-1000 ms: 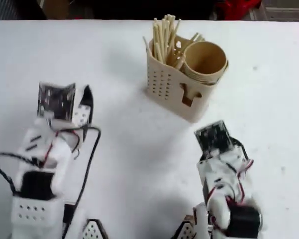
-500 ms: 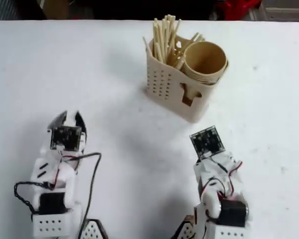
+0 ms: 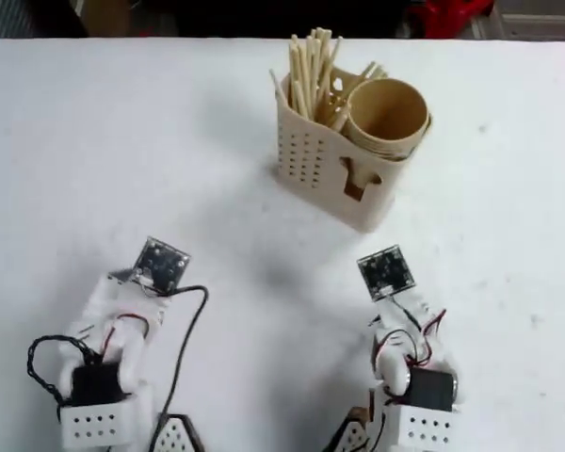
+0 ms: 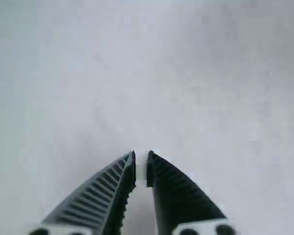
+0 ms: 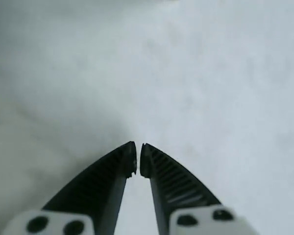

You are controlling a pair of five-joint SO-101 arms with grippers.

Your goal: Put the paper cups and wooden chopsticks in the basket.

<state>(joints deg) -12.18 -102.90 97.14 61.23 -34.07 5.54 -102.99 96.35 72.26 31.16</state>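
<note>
The cream perforated basket (image 3: 320, 165) stands at the far middle of the white table. A bundle of wooden chopsticks (image 3: 313, 66) stands upright in its left part, and stacked paper cups (image 3: 388, 115) fill its right part. Both arms are folded back at the near edge, well short of the basket. My left gripper (image 4: 141, 169) is shut with nothing in it, its fingertips meeting over bare table. My right gripper (image 5: 137, 159) is likewise shut and holds nothing. From above, the left arm (image 3: 122, 330) and the right arm (image 3: 405, 339) show mainly their wrist camera boards.
White tabletop (image 3: 122, 141) stretches wide on both sides of the basket. Dark clutter and a red object (image 3: 447, 14) lie beyond the far edge. Black cables (image 3: 184, 330) loop beside the left arm.
The left arm has pulled back toward the near edge and its gripper has shut. The right arm has also drawn back a little. Basket, cups and chopsticks stay put.
</note>
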